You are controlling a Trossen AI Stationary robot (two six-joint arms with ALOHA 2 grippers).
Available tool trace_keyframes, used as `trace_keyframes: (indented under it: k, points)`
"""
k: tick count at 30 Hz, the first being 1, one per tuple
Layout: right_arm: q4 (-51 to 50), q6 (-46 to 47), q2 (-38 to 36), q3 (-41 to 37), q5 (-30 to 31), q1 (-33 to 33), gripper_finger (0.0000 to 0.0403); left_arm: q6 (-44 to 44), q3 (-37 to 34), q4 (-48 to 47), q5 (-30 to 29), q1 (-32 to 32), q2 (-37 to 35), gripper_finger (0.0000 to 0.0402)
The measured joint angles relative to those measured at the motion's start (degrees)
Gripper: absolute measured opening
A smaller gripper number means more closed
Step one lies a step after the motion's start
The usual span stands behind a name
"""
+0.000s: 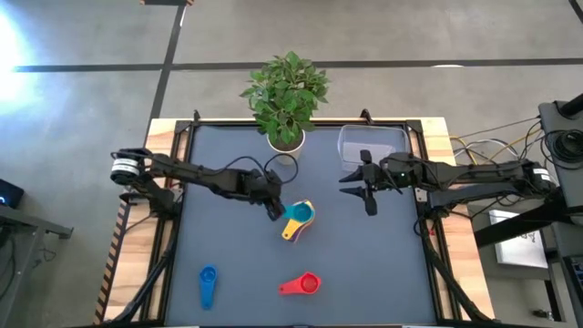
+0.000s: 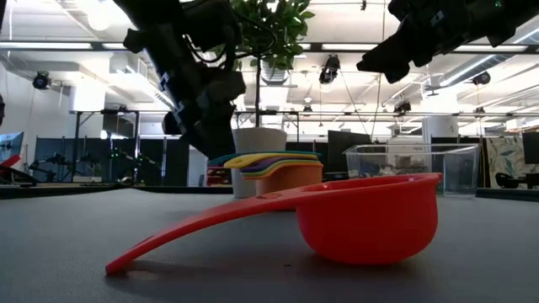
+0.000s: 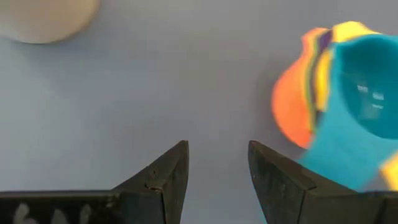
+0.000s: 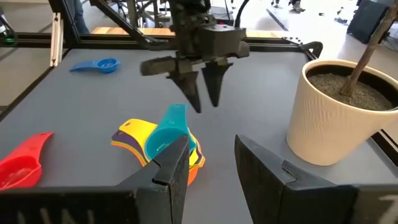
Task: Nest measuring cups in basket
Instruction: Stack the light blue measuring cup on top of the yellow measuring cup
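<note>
Clear basket [image 1: 373,144] at the desk's [image 1: 228,246] back edge, just behind the open, empty right claw [image 1: 366,187]. Nested cup stack [image 1: 299,220], light blue on top, mid-desk just beside the open left claw [image 1: 277,210], handles toward the left and front-left. Red cup [image 1: 301,285] and dark blue cup [image 1: 208,285] lie apart near the front.

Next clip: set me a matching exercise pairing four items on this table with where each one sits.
Items:
1. red cup
2. dark blue cup
3. nested stack
4. basket

Places:
A. near front edge, left
B. back, beside the plant pot
C. middle, by the left gripper
D. near front edge, centre

Pairs: 1-D, 2-A, 3-C, 4-B
</note>
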Motion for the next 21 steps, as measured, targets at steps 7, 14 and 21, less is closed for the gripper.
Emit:
trace_keyframes:
  k: [7,14,21]
  points:
    - [0.0,0.1,0.3,0.1,0.0,0.0,0.0118,-3.2,1.7,0.8,8.6,-2.5,0.0,0.0148]
    - [-0.1,0.1,0.3,0.1,0.0,0.0,0.0118,-4.2,2.9,1.9,10.2,-6.1,0.0,0.0148]
    - [-0.1,0.2,0.3,0.1,0.0,0.0,0.0118,-4.6,4.3,-8.7,-2.0,-7.3,-1.9,0.0148]
